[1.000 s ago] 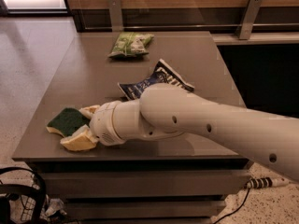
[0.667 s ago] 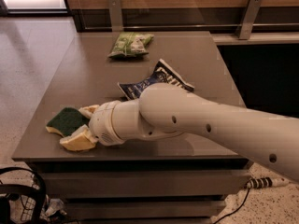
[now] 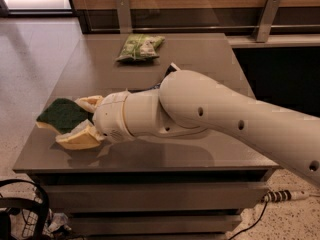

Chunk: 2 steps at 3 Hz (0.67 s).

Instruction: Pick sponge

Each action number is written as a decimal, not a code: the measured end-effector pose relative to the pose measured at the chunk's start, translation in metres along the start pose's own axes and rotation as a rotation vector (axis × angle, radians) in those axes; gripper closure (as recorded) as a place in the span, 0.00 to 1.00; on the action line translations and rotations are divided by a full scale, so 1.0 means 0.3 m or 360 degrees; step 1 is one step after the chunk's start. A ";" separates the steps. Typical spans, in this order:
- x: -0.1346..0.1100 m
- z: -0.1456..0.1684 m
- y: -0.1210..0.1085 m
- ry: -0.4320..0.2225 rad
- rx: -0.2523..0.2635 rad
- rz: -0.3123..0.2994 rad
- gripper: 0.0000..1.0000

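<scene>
1. The gripper (image 3: 75,122) is hovering low over the near-left corner of the desk (image 3: 150,156), its jaws closed, with one yellow pad on the far side of the sponge (image 3: 57,114) and the other on the near side.
2. The sponge is held, green side up, between those pads and close to the desk's left edge. The pads are already touching it.
3. To do this step well, the jaws should be staying closed evenly across the sponge's soft sides and squeezing only lightly, so the foam is not buckling or slipping out toward the left.
4. The lift should be going straight up, since the left and near edges are both close and a sideways nudge could tip the sponge off.
5. The snack bag (image 3: 140,46) is sitting well apart at the far side, leaving open room above and to the right.
</scene>
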State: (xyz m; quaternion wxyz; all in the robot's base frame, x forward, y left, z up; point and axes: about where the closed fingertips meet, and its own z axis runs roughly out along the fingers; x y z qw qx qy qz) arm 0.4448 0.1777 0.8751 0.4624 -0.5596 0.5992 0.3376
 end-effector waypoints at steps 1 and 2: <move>-0.104 -0.052 -0.002 -0.0070 -0.0012 -0.0095 1.00; -0.164 -0.075 -0.004 -0.0091 -0.0017 -0.0144 1.00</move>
